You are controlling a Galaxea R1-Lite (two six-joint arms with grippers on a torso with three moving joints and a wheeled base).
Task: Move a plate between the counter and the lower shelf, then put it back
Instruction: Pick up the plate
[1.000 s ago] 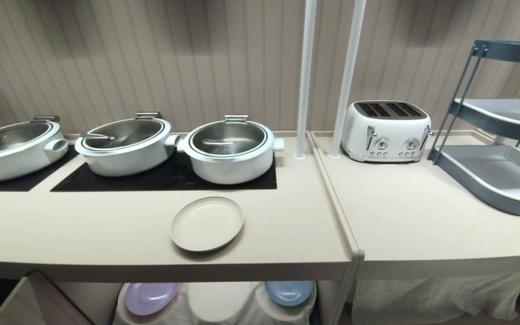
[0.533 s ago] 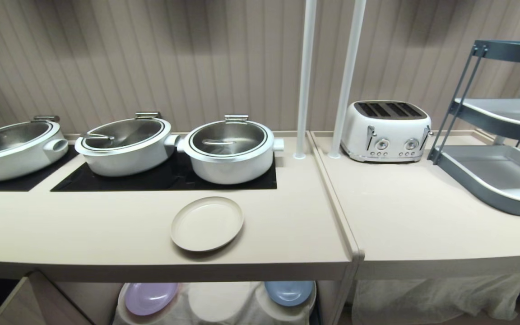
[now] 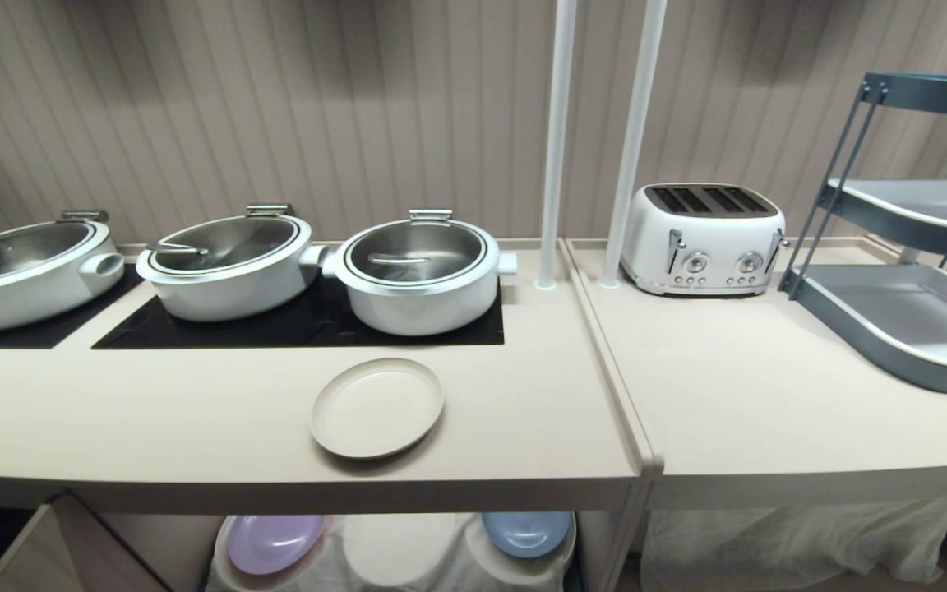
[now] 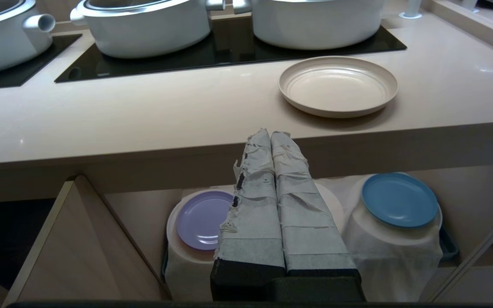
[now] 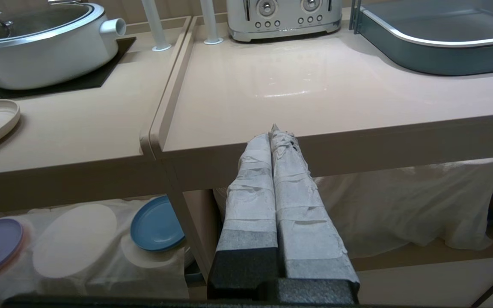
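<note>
On the counter (image 3: 194, 419), before the rightmost pot (image 3: 420, 275), lies the plate (image 3: 377, 407): round, cream, matte, shallow, low-rimmed. Left gripper (image 4: 271, 133) and right gripper (image 5: 274, 130), jaws pressed together, hang empty before the counter's edge.

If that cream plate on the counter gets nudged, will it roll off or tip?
Probably neither: the plate lies flat on the counter, so it would likely slide. Its low raised rim gives little to pinch. It looks stiff and matte, so probably not very slippery.

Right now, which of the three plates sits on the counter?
The cream plate, alone on the counter; the lilac plate and blue plate sit below.
</note>
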